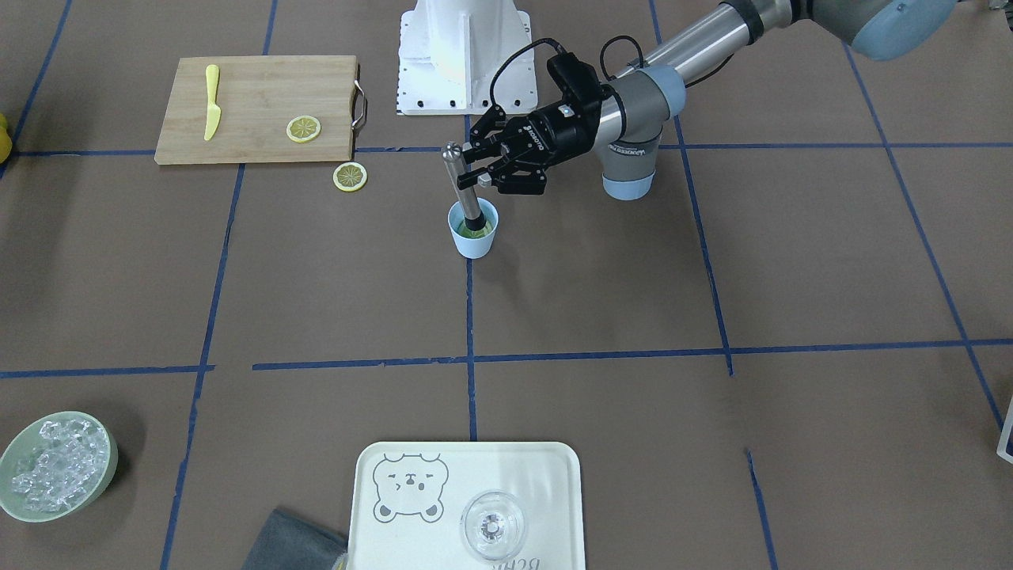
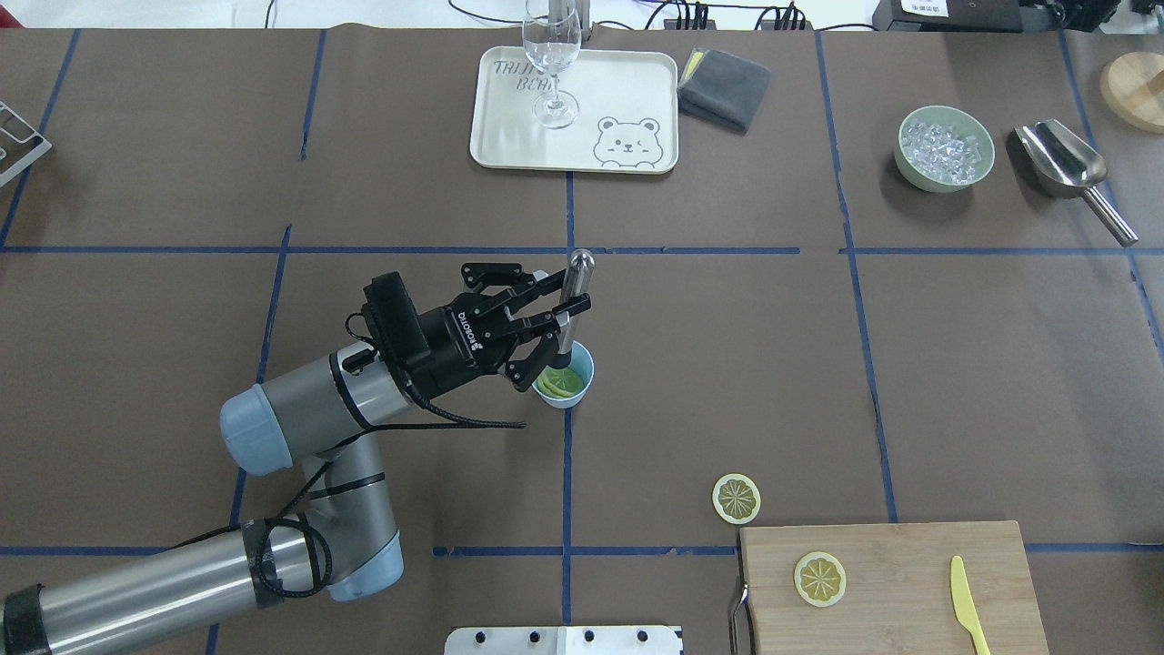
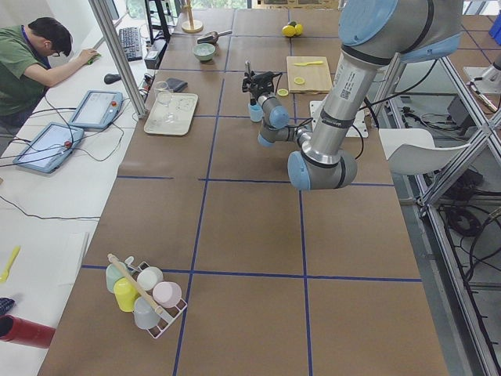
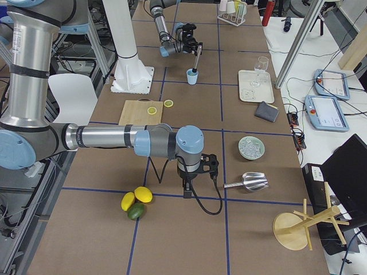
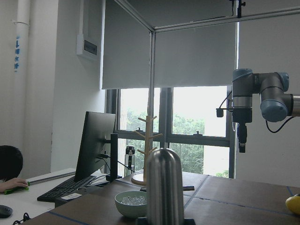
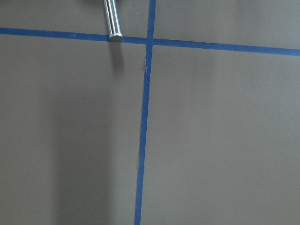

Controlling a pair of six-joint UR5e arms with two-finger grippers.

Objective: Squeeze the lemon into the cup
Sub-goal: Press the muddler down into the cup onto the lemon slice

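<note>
With lemon slices [image 2: 553, 386] in the light blue cup [image 2: 585, 377] under the steel muddler [image 2: 577, 273] clamped in the left gripper [image 2: 564, 305], squeezing seems underway; the right gripper [image 4: 186, 189] has jaws I cannot tell.

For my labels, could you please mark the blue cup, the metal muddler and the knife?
blue cup [image 1: 475, 244]: front-facing view, outer wall.
metal muddler [image 1: 465, 199]: front-facing view, lower shaft.
knife [image 1: 212, 103]: front-facing view, middle.

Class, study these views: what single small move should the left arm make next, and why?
Probably press the muddler straight down a little. The left gripper is clamped on its shaft, and its tip is already down in the cup, over the lemon slices lying there.
</note>
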